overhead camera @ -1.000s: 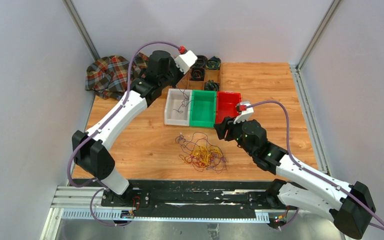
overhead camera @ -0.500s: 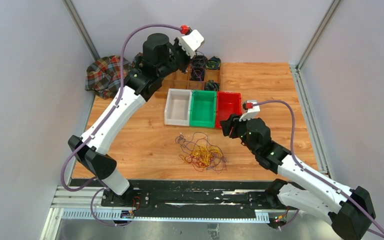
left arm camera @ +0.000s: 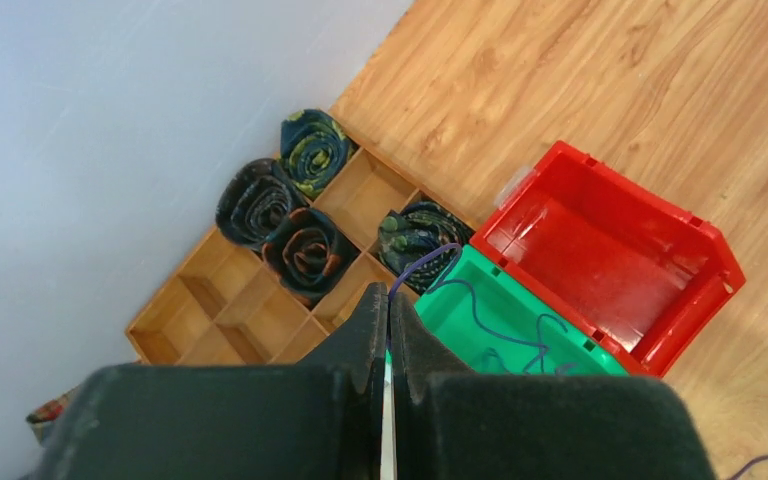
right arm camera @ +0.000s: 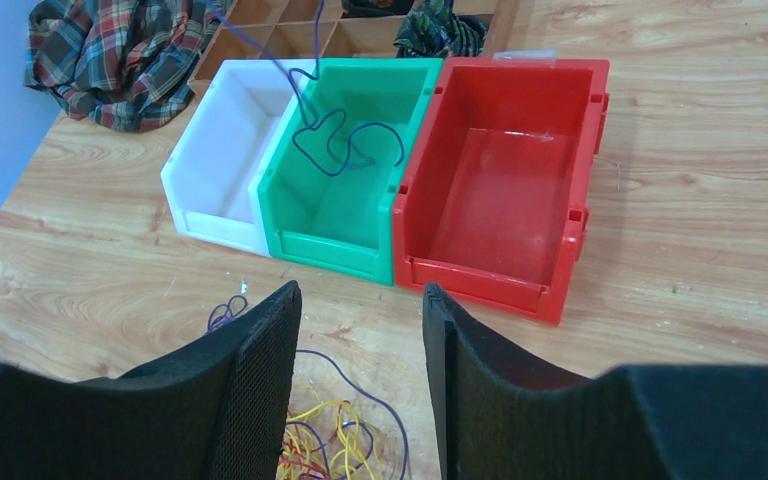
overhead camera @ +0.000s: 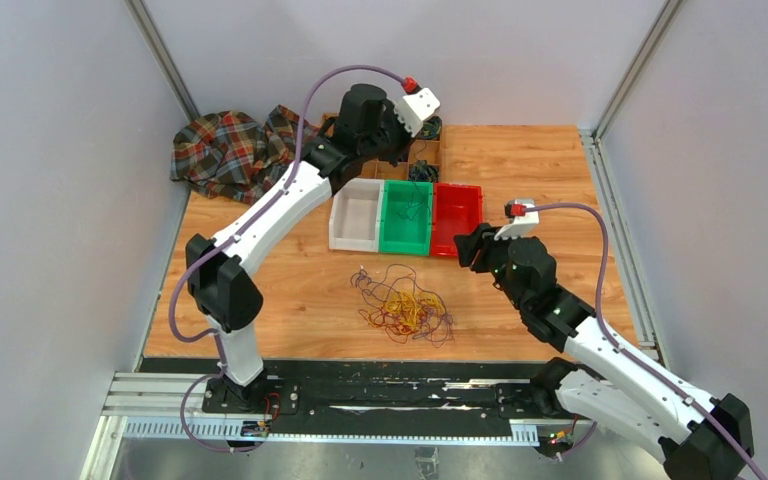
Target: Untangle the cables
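The tangle of cables [overhead camera: 401, 306], yellow, red and purple strands, lies on the wooden table in front of the bins; its top edge also shows in the right wrist view [right arm camera: 322, 430]. One purple cable [right arm camera: 341, 141] hangs from my left gripper [left arm camera: 389, 296], which is shut on it, and loops down into the green bin [left arm camera: 481, 322]. The left gripper [overhead camera: 406, 141] hovers above that bin's far end. My right gripper [right arm camera: 360, 290] is open and holds nothing. It sits well above the table right of the tangle [overhead camera: 466, 250], apart from it.
A white bin [overhead camera: 355, 216], the green bin [overhead camera: 407, 222] and a red bin [overhead camera: 456, 214] stand side by side mid-table. Behind them is a wooden compartment tray [left arm camera: 260, 300] with rolled items. A plaid cloth [overhead camera: 225, 150] lies at the far left corner.
The left arm carried the purple cable right from over the white bin to over the green bin. The right arm drew back to the right.
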